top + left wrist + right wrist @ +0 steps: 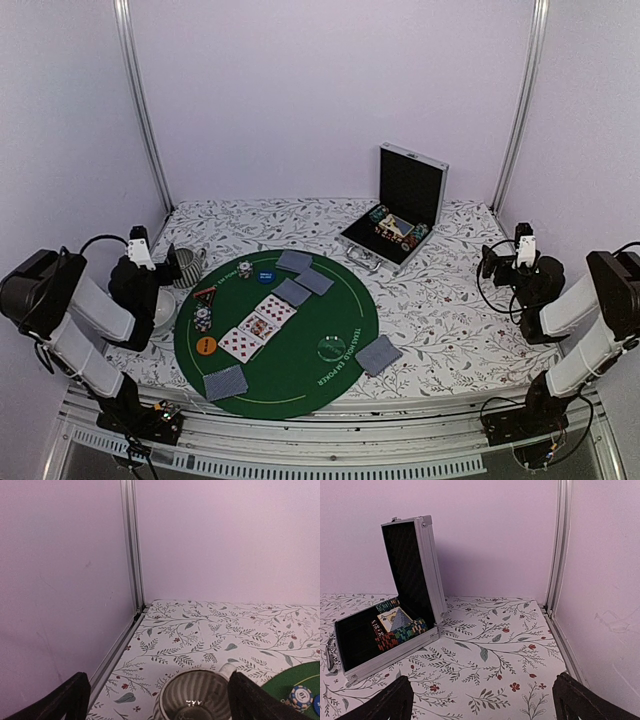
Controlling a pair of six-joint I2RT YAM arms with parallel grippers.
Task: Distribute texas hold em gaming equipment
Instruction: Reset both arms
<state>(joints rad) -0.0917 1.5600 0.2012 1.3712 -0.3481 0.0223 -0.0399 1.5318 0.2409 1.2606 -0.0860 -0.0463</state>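
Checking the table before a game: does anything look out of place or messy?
Nothing is spilled or damaged. Two things don't belong in a poker layout: a striped cup and a white bowl sit just off the left edge of the green mat. The metal case at the back right stands open with chips inside.

Cards (272,312) on mat (335,295), case (411,188) behind and right, cup (188,267) left, perhaps touching it.

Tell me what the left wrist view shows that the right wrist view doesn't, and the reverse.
Left wrist only: a striped cup, the green mat's edge, a chip stack. Right wrist only: an open metal case holding chip rows. Both: floral tablecloth, pink wall, a corner post, open jaws.
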